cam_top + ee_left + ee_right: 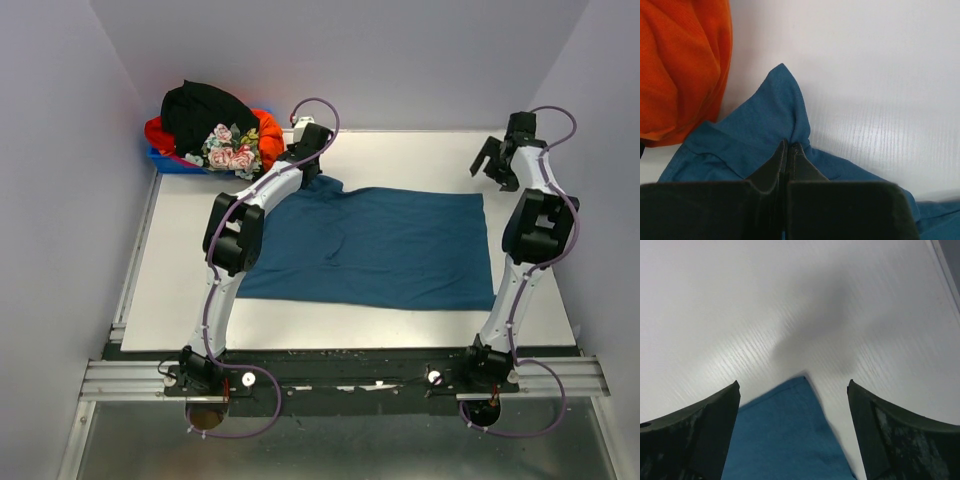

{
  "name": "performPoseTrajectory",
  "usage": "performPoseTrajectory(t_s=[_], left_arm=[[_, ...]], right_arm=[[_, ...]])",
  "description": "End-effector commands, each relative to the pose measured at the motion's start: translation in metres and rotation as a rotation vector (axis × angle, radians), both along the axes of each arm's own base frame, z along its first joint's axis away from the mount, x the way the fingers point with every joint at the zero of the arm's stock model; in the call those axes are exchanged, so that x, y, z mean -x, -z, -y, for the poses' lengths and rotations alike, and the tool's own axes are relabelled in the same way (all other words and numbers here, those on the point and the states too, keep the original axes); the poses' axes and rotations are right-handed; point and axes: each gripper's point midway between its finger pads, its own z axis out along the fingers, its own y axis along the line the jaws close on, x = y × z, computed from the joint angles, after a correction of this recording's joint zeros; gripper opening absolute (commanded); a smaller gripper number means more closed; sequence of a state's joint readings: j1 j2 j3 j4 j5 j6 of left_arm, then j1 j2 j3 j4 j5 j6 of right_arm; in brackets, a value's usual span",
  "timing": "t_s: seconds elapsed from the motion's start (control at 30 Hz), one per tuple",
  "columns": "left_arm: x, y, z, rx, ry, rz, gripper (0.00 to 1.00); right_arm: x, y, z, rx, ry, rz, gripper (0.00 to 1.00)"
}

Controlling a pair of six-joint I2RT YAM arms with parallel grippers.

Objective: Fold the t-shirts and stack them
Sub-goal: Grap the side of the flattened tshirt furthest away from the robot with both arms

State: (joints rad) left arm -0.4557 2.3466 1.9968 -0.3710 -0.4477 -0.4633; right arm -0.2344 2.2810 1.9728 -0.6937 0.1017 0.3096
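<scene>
**A:** How far along are you?

**B:** Early, by my judgement. The dark teal t-shirt (380, 250) lies spread over the middle of the table (190, 290). I see no fold in it and nothing stacked. The black t-shirt (205, 110), the orange-red t-shirt (268, 128) and the flowered t-shirt (230, 148) are heaped on the small blue bin (170, 160) at the table's 10 o'clock corner, none of them laid out. So every fold and the whole stack are left to do.

**A:** And your claws?

**B:** My left gripper (789, 146) is pressed together, pinching the teal shirt's far left corner just beside the bin. In that wrist view a peak of cloth rises from the pinch toward 12 o'clock, and the orange-red shirt bulks at 10 o'clock. My right gripper (792, 384) is spread wide and holds nothing. It hangs above the table near the shirt's far right corner, at about 1 o'clock on the table.

**A:** Where is the cloth from there?

**B:** The corner shows at 6 o'clock between my right fingers, lying on the table below them and touching neither, as far as I can tell
</scene>
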Motion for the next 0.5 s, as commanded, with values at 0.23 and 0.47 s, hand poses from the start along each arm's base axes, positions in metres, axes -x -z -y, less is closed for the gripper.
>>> performPoseTrajectory(t_s=[0.23,0.47], left_arm=[[0.000,-0.033,0.007,0.055,0.023,0.052,0.00],[0.001,-0.033,0.009,0.058,0.027,0.048,0.00]], right_arm=[[-0.017,0.002,-0.005,-0.100,-0.193,0.042,0.79],[-0.009,0.015,-0.003,-0.109,-0.154,-0.021,0.67]])
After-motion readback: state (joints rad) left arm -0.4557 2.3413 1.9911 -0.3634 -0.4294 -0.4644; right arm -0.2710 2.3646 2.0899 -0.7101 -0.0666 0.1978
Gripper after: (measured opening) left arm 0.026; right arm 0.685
